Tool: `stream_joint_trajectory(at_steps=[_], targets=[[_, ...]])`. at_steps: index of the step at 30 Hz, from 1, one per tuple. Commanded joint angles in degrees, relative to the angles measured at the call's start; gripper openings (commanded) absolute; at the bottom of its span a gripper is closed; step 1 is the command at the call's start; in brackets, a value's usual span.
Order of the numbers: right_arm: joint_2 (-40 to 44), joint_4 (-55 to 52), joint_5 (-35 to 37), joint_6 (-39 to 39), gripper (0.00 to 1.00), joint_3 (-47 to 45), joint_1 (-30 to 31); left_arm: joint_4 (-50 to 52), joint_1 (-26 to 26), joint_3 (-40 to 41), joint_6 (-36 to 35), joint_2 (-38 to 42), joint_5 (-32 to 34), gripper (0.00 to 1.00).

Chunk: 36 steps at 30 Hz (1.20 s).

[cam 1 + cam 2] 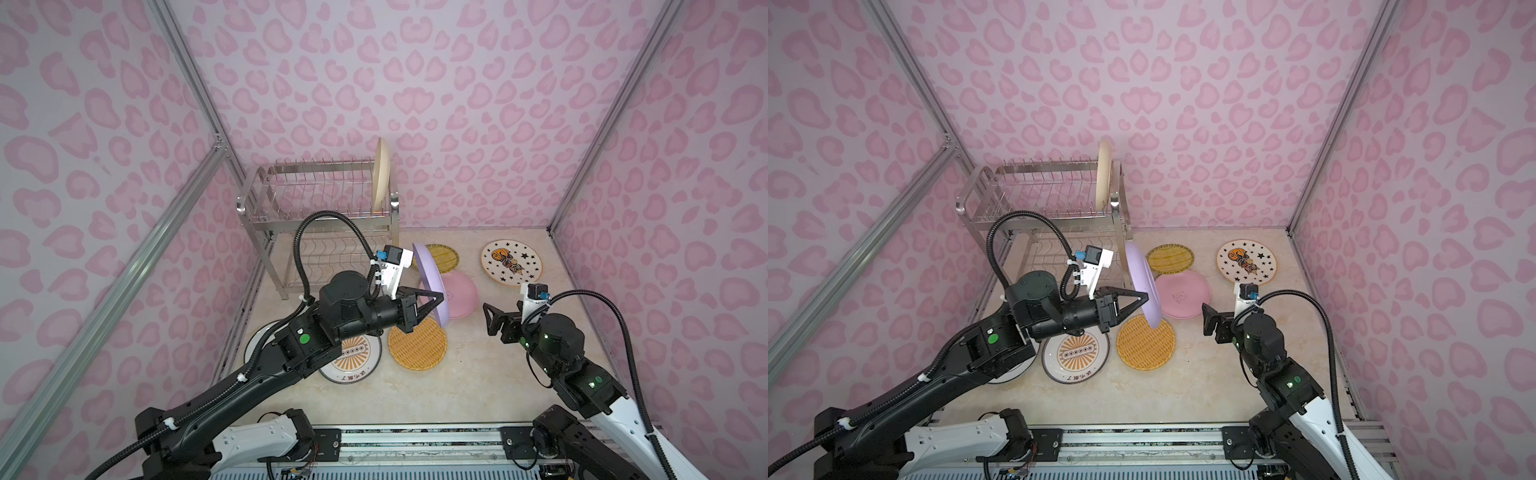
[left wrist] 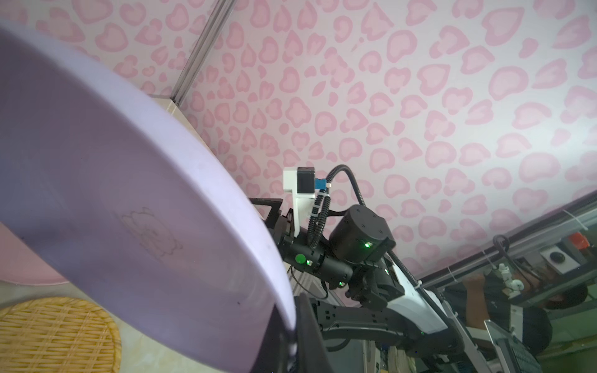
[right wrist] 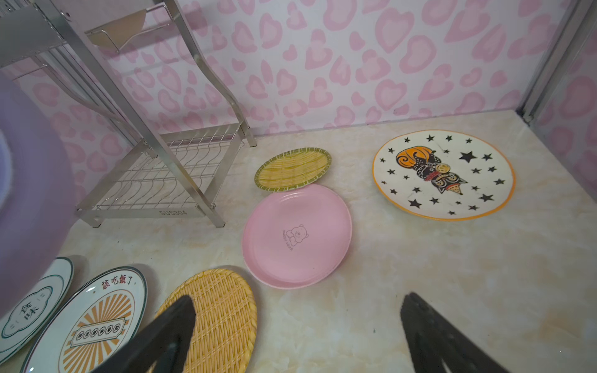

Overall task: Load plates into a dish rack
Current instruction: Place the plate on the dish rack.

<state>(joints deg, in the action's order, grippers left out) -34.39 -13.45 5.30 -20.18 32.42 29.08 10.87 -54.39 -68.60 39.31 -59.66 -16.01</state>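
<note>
My left gripper [image 1: 439, 297] is shut on the rim of a lilac plate [image 1: 430, 278], which it holds on edge above the table, just right of the dish rack [image 1: 320, 195]. In the left wrist view the lilac plate [image 2: 129, 193] fills the left part of the frame. A cream plate [image 1: 381, 174] stands upright at the right end of the rack's top tier. Flat on the table lie a pink plate [image 3: 297, 235], two yellow woven plates [image 3: 219, 316] [image 3: 292, 168], a star plate [image 3: 444, 174], a sunburst plate [image 3: 93, 323] and a dark-rimmed plate [image 3: 32, 303]. My right gripper [image 1: 490, 320] hovers open and holds nothing.
Pink-patterned walls close in the left, back and right sides, with aluminium posts [image 1: 199, 104] at the corners. A metal rail [image 1: 415, 436] runs along the front edge. The dark-rimmed plate lies partly under my left arm.
</note>
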Motion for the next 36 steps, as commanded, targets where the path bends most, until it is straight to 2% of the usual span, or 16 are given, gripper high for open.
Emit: stream_joint_trajectory(at_steps=[1, 5, 10, 12, 14, 20, 22, 25, 27, 29, 32, 36], targets=[[-0.81, 7.12, -6.15, -1.15, 1.0, -2.32, -0.42, 5.22, 0.07, -1.99, -8.25, 4.26, -0.94, 0.03], [-3.99, 13.31, -9.67, -1.72, 1.0, -5.26, -0.51, 10.6, 0.07, -5.56, -11.33, 7.67, 2.91, 0.03], [-8.79, 19.93, -12.94, -2.13, 1.0, -7.63, -0.5, 20.39, 0.63, -17.01, -17.11, 5.69, 5.46, 0.04], [-10.54, 22.38, -14.07, -2.37, 1.0, -8.41, -0.47, 24.27, 1.86, -22.72, -20.57, 3.84, 5.35, 0.04], [-12.05, 23.82, -15.01, -2.36, 1.0, -8.68, -0.5, 27.75, 5.27, -28.48, -22.71, 1.64, 5.08, 0.04], [-13.48, 24.96, -15.78, -2.11, 1.0, -9.47, -0.51, 30.87, 25.55, -43.54, -23.26, -7.11, -16.88, 0.03], [-12.58, 24.73, -15.67, -2.23, 1.0, -10.12, -0.51, 30.56, 34.16, -48.63, -21.01, -12.09, -27.06, 0.04], [-10.41, 22.89, -15.18, -1.96, 1.0, -10.69, -0.54, 25.51, 44.01, -54.42, -15.27, -19.94, -41.25, 0.04], [-8.65, 20.92, -14.64, -1.84, 1.0, -10.94, -0.51, 22.38, 47.18, -58.42, -12.86, -24.45, -47.61, 0.04], [-6.82, 18.7, -14.35, -1.96, 1.0, -11.07, -0.52, 21.12, 48.27, -62.65, -13.99, -28.15, -50.86, 0.04], [-4.73, 14.1, -14.41, -1.77, 1.0, -9.75, -0.49, 12.88, 49.87, -63.78, -12.54, -30.92, -55.81, 0.04], [-2.33, 8.29, -14.53, -1.07, 1.0, -7.96, -0.51, 9.78, 52.2, -66.24, -13.49, -34.69, -60.39, 0.04]])
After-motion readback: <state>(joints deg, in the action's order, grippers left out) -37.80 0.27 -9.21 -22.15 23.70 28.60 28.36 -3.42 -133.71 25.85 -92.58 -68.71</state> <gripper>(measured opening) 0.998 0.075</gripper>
